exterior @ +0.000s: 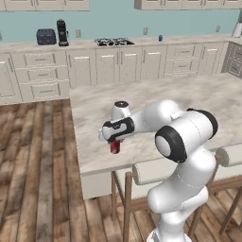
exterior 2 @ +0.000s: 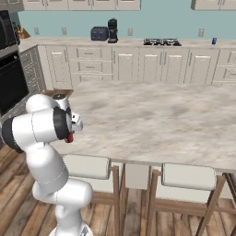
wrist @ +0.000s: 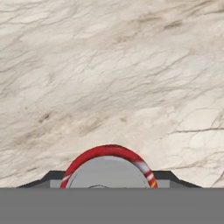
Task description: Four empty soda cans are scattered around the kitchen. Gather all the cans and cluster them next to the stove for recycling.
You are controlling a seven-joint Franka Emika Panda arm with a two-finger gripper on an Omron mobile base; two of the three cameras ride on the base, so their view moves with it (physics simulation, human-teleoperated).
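Near the front-left corner of the big pale marble-look island counter (exterior: 189, 99), the white arm's two-finger gripper (exterior: 115, 143) is down over a small red soda can with a silver top (exterior: 115, 147). The can stands upright on the stone, close to the counter's edge, so it makes sense the hand comes at it from straight above. From the hand camera you look right down onto the can's silver lid and red rim (wrist: 108, 168), with a dark fingertip (wrist: 52, 177) poking out just beside the rim on each side. So the jaws are straddling the can and look drawn in close around it, but I honestly can't tell if they're actually pressing on it yet or just about to. The can still looks like it's sitting on the counter, not lifted.

Arm pose: elbow bent out in front of the base, forearm reaching left across the counter, wrist turned so the hand points down.

Where it all has to go: the flat black gas cooktop (exterior: 113, 42) is set in the back counter, well apart from here across the wood floor. A small blue can (exterior: 160, 38) is already on that back counter, a bit right of the stove. My guess is the next thing is firming up the grip and lifting straight up.
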